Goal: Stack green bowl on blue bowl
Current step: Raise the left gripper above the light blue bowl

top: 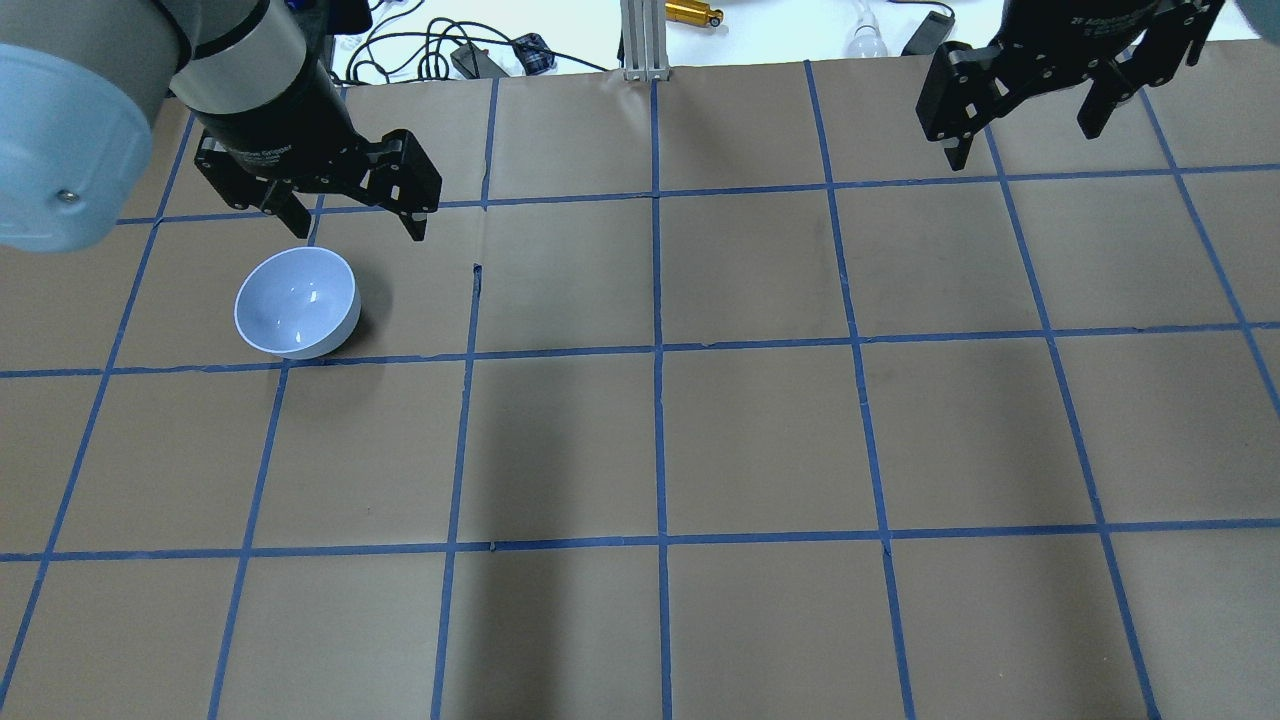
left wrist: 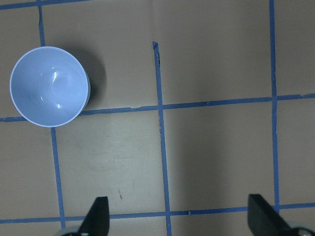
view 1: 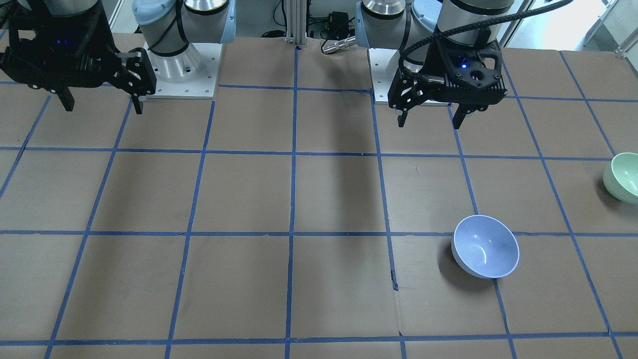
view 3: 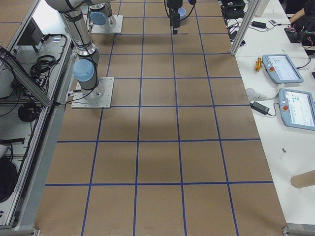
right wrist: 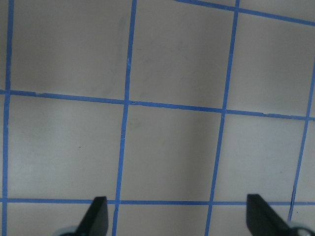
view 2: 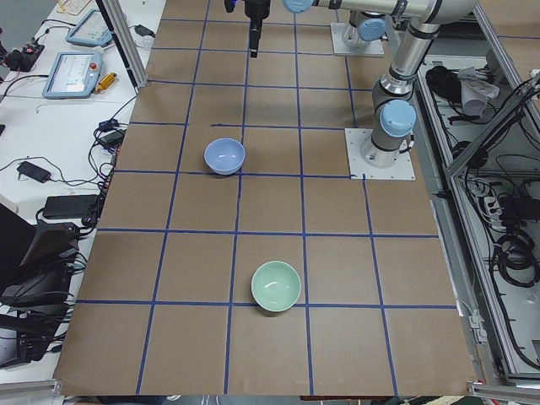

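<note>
The blue bowl [view 1: 485, 247] stands upright and empty on the brown table; it also shows in the overhead view [top: 297, 302] and the left wrist view [left wrist: 49, 86]. The green bowl [view 1: 623, 177] stands upright further toward the table's end on my left, cut by the frame edge. It shows whole in the exterior left view [view 2: 276, 285] and is out of the overhead view. My left gripper [top: 358, 228] is open and empty, raised above the table beside the blue bowl [view 2: 224, 156]. My right gripper [top: 1022, 145] is open and empty, raised over the other half.
The table is brown paper with a blue tape grid. The two arm bases [view 1: 179, 70] [view 1: 394, 75] stand at the robot's edge. An aluminium post [top: 640, 40] and cables sit at the far edge. Teach pendants [view 2: 72, 72] lie on the side desk.
</note>
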{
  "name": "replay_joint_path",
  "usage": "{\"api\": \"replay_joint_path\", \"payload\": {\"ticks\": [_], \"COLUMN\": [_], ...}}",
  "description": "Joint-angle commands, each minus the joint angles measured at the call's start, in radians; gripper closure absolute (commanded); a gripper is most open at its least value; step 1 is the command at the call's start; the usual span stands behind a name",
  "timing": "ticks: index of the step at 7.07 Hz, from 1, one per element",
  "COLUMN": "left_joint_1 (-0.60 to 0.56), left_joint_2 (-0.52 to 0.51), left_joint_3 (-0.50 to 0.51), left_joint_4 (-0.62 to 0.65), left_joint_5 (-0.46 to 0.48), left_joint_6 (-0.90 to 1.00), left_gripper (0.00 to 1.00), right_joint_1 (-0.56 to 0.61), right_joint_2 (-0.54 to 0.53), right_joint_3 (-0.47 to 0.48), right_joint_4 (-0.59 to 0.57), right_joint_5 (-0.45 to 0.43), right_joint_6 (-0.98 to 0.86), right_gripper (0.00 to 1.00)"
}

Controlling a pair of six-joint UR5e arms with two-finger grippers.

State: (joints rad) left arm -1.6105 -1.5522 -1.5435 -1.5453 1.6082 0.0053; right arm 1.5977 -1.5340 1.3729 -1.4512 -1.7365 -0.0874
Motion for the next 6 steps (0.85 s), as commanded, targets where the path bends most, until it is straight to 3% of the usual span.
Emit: {"api": "replay_joint_path", "payload": {"ticks": [1,6], "left_joint_1": [0.023,0.032], "left_joint_2": [0.004,0.006], "left_joint_3": [-0.001,0.005], "left_joint_4": [-0.006,-0.027], "left_joint_5": [0.001,0.009], "left_joint_6": [0.005,0.005], "left_gripper": [0.00,0.00], "right_joint_1": [0.001,0.001], "right_joint_2": [0.000,0.000], "right_joint_3": [0.000,0.000], "right_joint_4": [0.000,0.000], "right_joint_5": [0.000,0.000], "right_joint_6": [0.000,0.000], "right_gripper": [0.00,0.00]}}
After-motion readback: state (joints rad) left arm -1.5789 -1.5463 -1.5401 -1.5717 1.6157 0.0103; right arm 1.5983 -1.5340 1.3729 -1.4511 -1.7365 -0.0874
